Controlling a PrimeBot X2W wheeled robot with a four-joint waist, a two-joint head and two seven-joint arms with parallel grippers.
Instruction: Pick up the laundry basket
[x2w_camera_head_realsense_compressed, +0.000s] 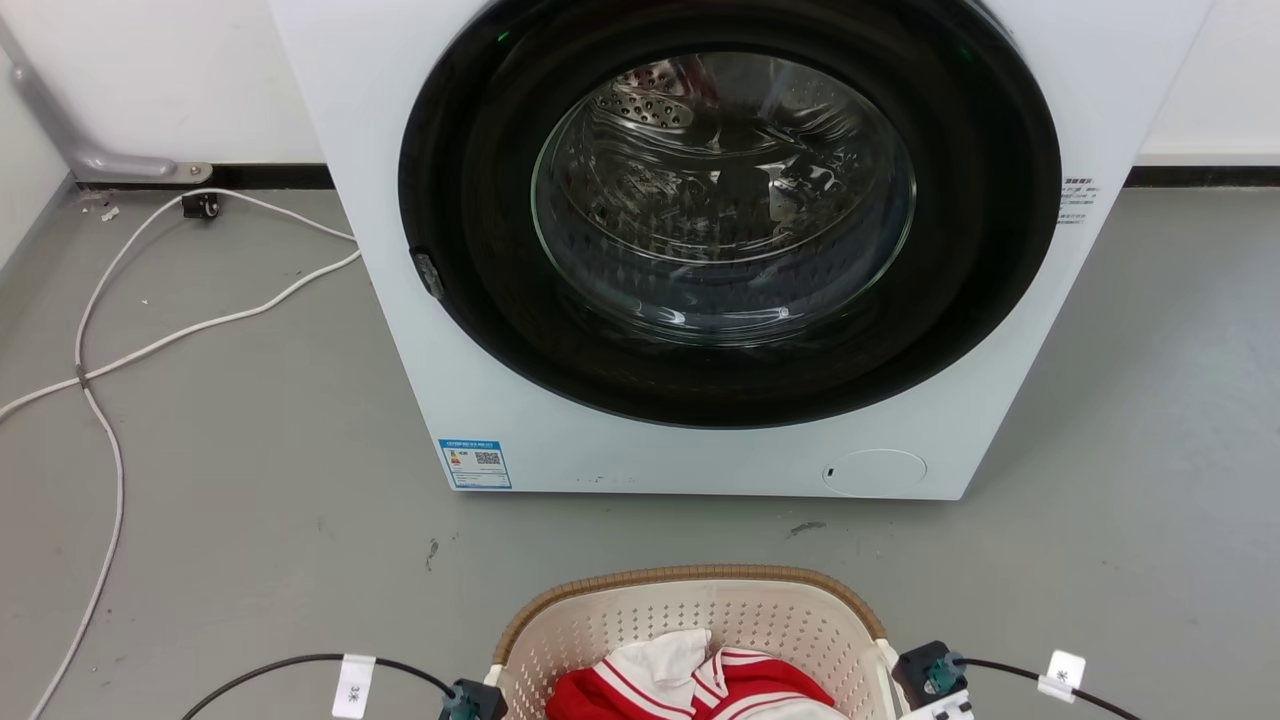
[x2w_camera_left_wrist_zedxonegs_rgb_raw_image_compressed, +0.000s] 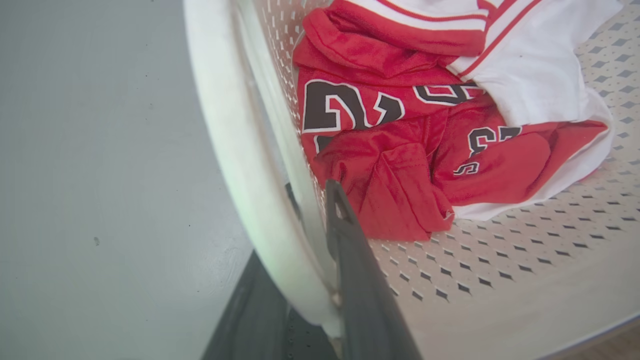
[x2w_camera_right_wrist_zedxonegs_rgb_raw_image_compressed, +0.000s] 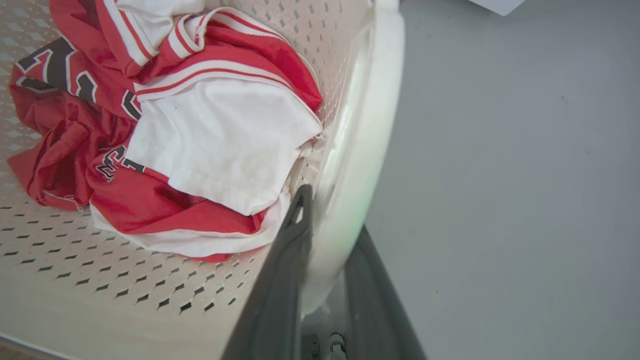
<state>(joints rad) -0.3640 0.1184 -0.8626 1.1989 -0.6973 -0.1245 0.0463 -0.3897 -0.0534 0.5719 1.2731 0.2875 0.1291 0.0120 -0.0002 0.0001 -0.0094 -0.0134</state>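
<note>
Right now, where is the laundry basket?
The laundry basket is at the bottom centre of the head view, just in front of the washing machine, with the left gripper and right gripper clasping its two sides.

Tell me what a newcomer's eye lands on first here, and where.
The white washer with its big dark round door stands at the top of the head view. Nearer the robot, at the bottom edge, the laundry basket holds a bright red-and-white jersey. The left pincer and right pincer each clamp one of its sides.
</note>
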